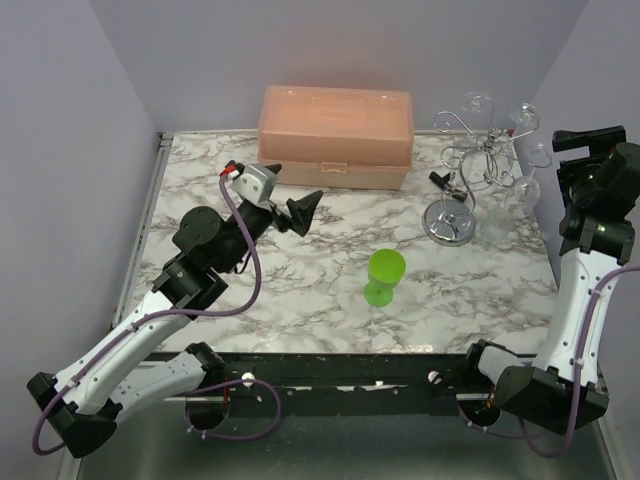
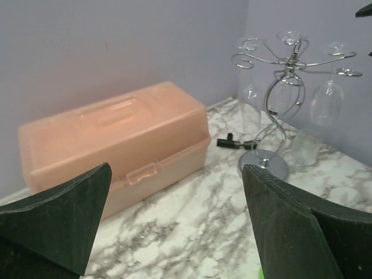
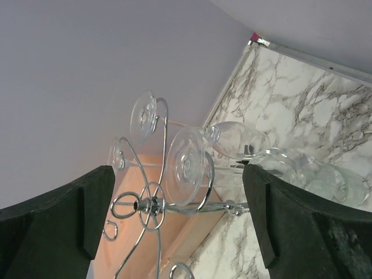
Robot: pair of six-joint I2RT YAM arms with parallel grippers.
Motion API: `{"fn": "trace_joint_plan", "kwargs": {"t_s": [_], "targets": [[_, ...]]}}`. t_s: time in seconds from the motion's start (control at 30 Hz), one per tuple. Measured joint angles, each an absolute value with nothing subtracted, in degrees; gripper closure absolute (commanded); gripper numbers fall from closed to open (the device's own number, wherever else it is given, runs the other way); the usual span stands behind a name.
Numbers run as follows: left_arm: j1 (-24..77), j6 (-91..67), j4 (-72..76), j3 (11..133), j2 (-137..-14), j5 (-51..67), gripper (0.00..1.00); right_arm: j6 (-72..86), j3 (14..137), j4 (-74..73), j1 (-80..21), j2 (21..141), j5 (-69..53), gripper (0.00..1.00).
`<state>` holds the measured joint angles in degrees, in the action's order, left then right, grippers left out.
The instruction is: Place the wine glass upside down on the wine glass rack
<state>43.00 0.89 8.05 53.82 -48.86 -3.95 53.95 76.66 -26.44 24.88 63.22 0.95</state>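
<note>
Lit softly and evenly from overhead; bright throughout, with only faint, blurred shadows on the table (image 1: 320, 300). Glare on the rack (image 1: 449, 222) base, toward 3 o'clock in the top view. Washed-out glasses (image 1: 478, 105), hard to read against the pale wall. Dark, featureless fingers (image 2: 58, 226) at 7 and 5 o'clock in both wrist views, slightly soft. Sharp beyond them. Warm peach glow from the box (image 3: 180, 232) at 6 o'clock in the right wrist view.

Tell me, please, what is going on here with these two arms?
Several clear wine glasses hang upside down on the wine glass rack at the right rear of the table. The right gripper is open beside the rack, holding nothing. The left gripper, also open and empty, hovers near the pink box. A green goblet stands upright mid-table.
</note>
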Motion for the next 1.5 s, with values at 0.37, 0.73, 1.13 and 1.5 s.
{"fn": "trace_joint_plan", "kwargs": {"t_s": [0.37,0.73,1.13,1.5], "targets": [[40.1,-24.7,-0.6,59.1,-54.9,1.6,0.02,39.2,72.5,-30.0,25.1,52.9,-7.5,0.00],[36.8,-36.3,-13.6,68.2,-66.6,16.3,0.01,18.2,68.2,-30.3,25.1,50.8,-29.7,0.00],[37.4,-32.4,-32.3,77.8,-78.3,23.1,0.02,-6.7,65.9,-37.0,25.1,49.7,-46.2,0.02],[42.2,-27.7,-41.7,85.7,-86.4,22.8,0.02,-18.6,65.9,-47.7,25.1,52.0,-50.2,0.06]]}}
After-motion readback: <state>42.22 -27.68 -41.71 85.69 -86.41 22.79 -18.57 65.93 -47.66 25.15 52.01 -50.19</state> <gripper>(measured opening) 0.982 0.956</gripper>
